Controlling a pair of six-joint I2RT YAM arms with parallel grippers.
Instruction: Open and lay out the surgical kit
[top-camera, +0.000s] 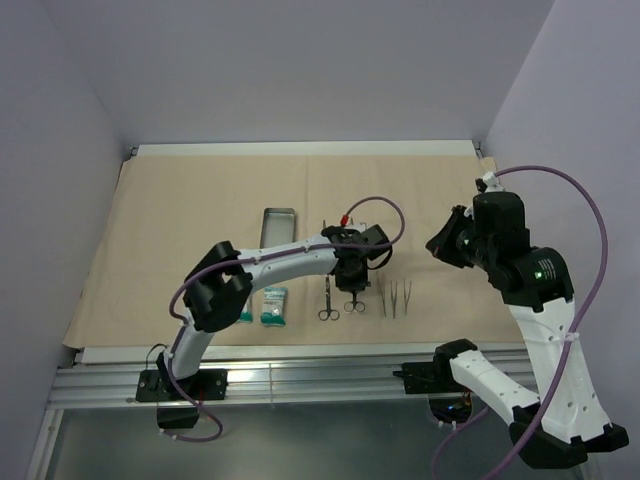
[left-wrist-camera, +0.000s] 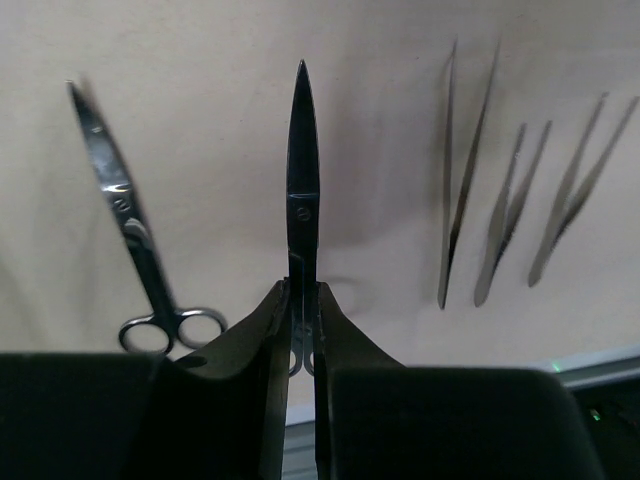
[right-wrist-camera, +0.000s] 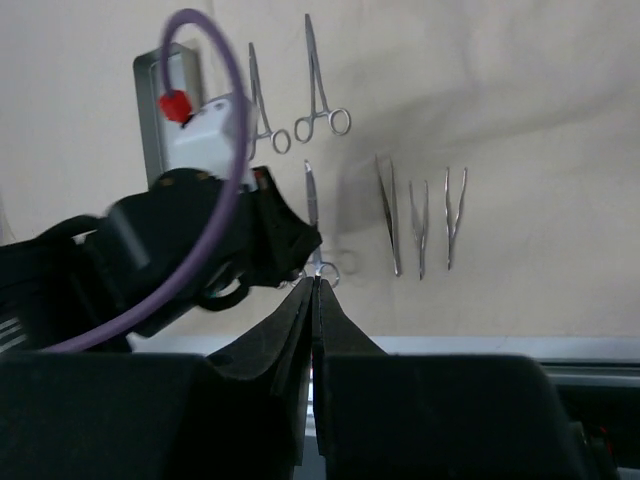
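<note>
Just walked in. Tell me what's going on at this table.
The left claw is shut on a pair of scissors over the tan drape, between a second pair and three tweezers already laid out. The right claw hangs shut and empty off to the right. The grey tray and packets lie further left.

Far and left stretches of the wrap (top-camera: 170, 210) lie bare: widest open room. Left arm (top-camera: 290, 257) slants from near left to centre, barring the way over the packets (top-camera: 273, 305). Left gripper (top-camera: 352, 292), clamped on the scissors (left-wrist-camera: 303, 180), fills the gap between another pair (left-wrist-camera: 135, 235) on its left and tweezers (top-camera: 395, 298) on its right. Tray (top-camera: 277, 225) sits far of the arm. Right gripper (top-camera: 438, 246) hangs right of the tweezers, apart from them; bare wrap beyond it.
</note>
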